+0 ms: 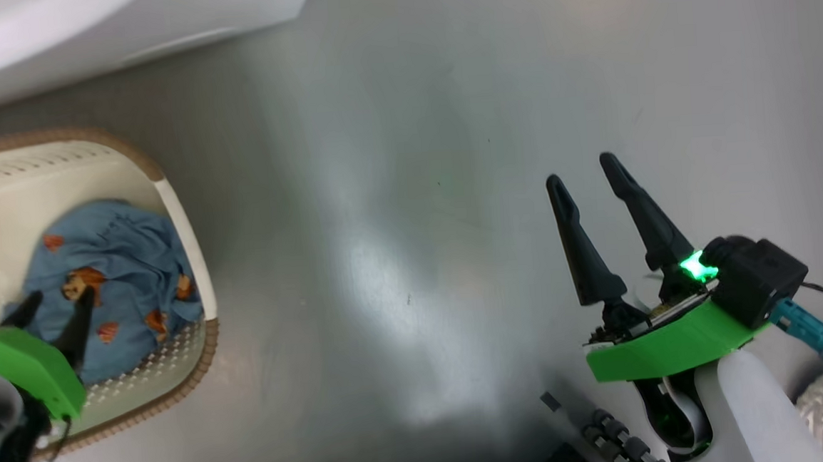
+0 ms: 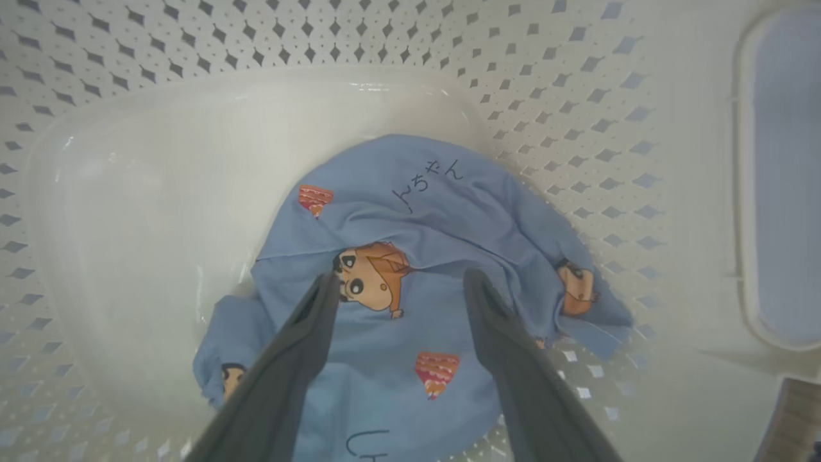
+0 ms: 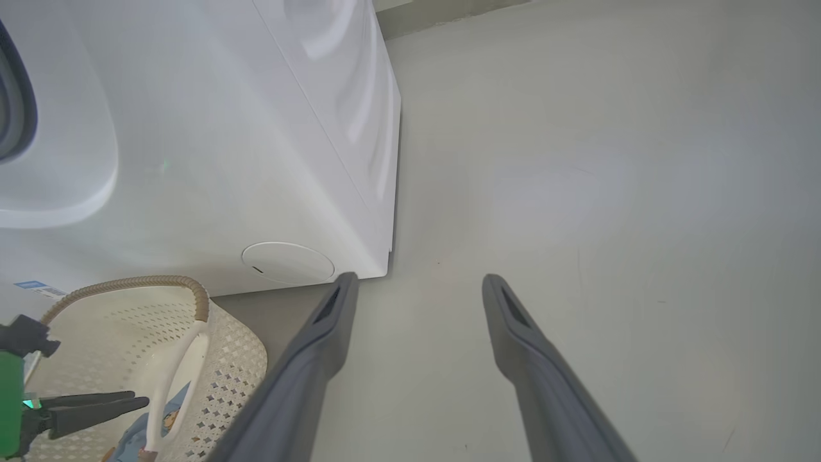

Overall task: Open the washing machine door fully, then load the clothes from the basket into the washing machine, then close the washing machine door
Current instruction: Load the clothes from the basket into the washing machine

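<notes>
Looking down the left gripper [image 2: 401, 277], its two dark fingers stand wide apart and hold nothing. They are poised close over the clothes [image 2: 417, 212], and whether the tips touch the cloth cannot be told. The clothes are a crumpled light blue garment printed with orange-brown cartoon figures and dark lettering. It lies on the bottom of the basket [image 2: 564, 128], a cream perforated tub, bunched toward five o'clock in this view, with the bare bottom of the tub showing at nine o'clock. In the head view the basket sits at nine o'clock on a grey floor [image 1: 416, 188], and a corner of the white washing machine [image 1: 85, 29] shows at eleven o'clock. The right gripper [image 1: 580, 168] hovers at four o'clock over bare floor, fingers spread wide and empty. The fabric looks soft, light and limp, so it will likely sag and trail when lifted, and a shallow pinch could slip off. The best hold appears to be the raised fold crossing the garment's middle, between the fingertips, where there is bulk to close on.
</notes>
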